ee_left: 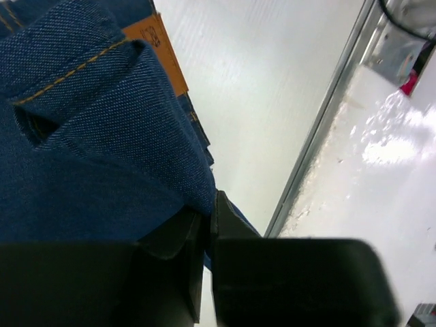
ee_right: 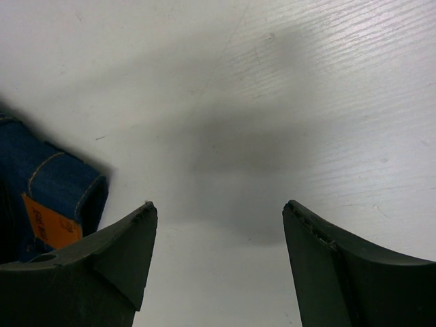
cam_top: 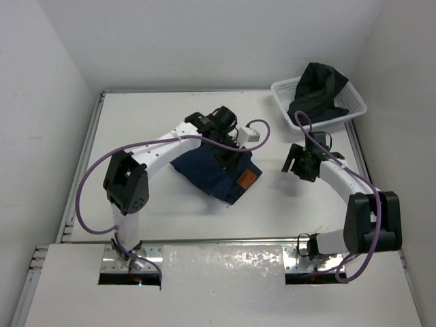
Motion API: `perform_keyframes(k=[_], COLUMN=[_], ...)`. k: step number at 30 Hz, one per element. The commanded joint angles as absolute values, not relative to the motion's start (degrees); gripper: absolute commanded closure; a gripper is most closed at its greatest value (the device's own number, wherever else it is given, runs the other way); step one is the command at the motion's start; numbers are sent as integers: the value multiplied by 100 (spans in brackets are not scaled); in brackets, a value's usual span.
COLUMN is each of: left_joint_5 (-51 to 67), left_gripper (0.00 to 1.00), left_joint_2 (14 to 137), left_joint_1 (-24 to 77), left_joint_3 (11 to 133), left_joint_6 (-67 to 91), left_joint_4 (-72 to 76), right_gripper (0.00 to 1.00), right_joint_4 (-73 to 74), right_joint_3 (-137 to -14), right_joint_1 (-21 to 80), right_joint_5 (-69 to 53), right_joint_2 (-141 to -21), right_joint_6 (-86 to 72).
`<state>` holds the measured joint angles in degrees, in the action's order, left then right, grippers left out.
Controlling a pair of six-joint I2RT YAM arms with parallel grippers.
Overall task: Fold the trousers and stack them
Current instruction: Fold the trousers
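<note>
The trousers (cam_top: 214,174) lie folded into a small bundle in the middle of the table, navy denim with tan stitching and a tan patch (cam_top: 248,178) at the right end. My left gripper (cam_top: 228,146) is over the bundle's far edge and shut on a fold of the denim (ee_left: 102,136); the left wrist view shows the cloth pinched between the fingers (ee_left: 235,221). My right gripper (cam_top: 300,163) is open and empty, hovering over bare table right of the bundle. In the right wrist view the trousers' corner (ee_right: 61,191) with the patch sits at the lower left.
A white basket (cam_top: 354,105) at the back right holds a dark garment (cam_top: 320,88). A small white part of my left gripper shows just beyond the trousers. Metal rails (cam_top: 85,157) edge the table left and right; white walls enclose it.
</note>
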<state>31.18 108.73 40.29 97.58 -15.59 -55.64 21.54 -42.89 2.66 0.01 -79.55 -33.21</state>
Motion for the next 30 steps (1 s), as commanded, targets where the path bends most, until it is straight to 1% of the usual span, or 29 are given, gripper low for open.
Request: perform_keyframes(k=[1,2,3,4,6,7,12,15,16,17,18,19,20,21,22,23,25,26,30], left_joint_5=[3182,3225,3278,3348,3576,3629,3587,3420,3288,2878,2683,2533,2453,2409,2312,2138,2092,2057,2021], left_gripper=[94,84,72,39,19,2,0,1,9,15,32,41,45,42,35,25,22,22,22], left_joint_2=[11021,11117,11153,11179,11215,11197,11136,10995,10978,11004,11047,11152,11214,11276,11329,11416,11522,11549,11715], left_joint_1=[4087,4087,4087,4096,4104,4113,4008,3377,3166,2755,2560,2218,2076,1935,1742,1653,1443,1398,1310], left_joint_3=[9537,9493,9483,9492,9588,9658,10614,10749,10732,10653,10591,10521,10451,10294,10214,10056,9932,9871,9546], left_joint_6=[-1670,-1696,-1714,-1757,-1845,-1881,-2188,-1812,-1724,-1644,-1652,-1635,-1652,-1661,-1652,-1591,-1538,-1512,-1494], left_joint_4=[-5230,-5238,-5247,-5256,-5221,-5221,-5475,-5196,-5133,-5098,-5028,-4975,-4940,-4792,-4668,-4423,-4202,-4105,-3736], right_gripper=[28,27,27,25,24,23,23,26,27,31,33,33,33,30,28,25,23,23,24], right_joint_4=[2136,2153,2153,2136,2118,2109,2109,2092,2040,1891,1768,1506,1407,1345,1301,1179,846,748,686], right_joint_3=[-4430,-4430,-4430,-4430,-4438,-4438,-4465,-4403,-4377,-4281,-4211,-4123,-3957,-3903,-3859,-3763,-3544,-3472,-3322], right_joint_1=[237,237,246,246,229,237,150,141,149,193,237,307,508,640,824,1244,1807,1932,2030], right_joint_5=[35,26,26,26,26,-26,-272,-377,-448,-587,-919,-1062,-1159,-1230,-1309,-1301,-1222,-1204,-994], right_joint_2=[-7787,-7778,-7770,-7778,-7752,-7743,-7559,-7340,-7287,-7243,-7164,-7128,-7102,-7084,-7058,-7049,-7084,-7136,-7645], right_joint_6=[-3243,-3226,-3226,-3217,-3226,-3243,-3454,-3498,-3498,-3559,-3647,-3874,-3998,-4112,-4279,-4359,-4743,-4903,-5317])
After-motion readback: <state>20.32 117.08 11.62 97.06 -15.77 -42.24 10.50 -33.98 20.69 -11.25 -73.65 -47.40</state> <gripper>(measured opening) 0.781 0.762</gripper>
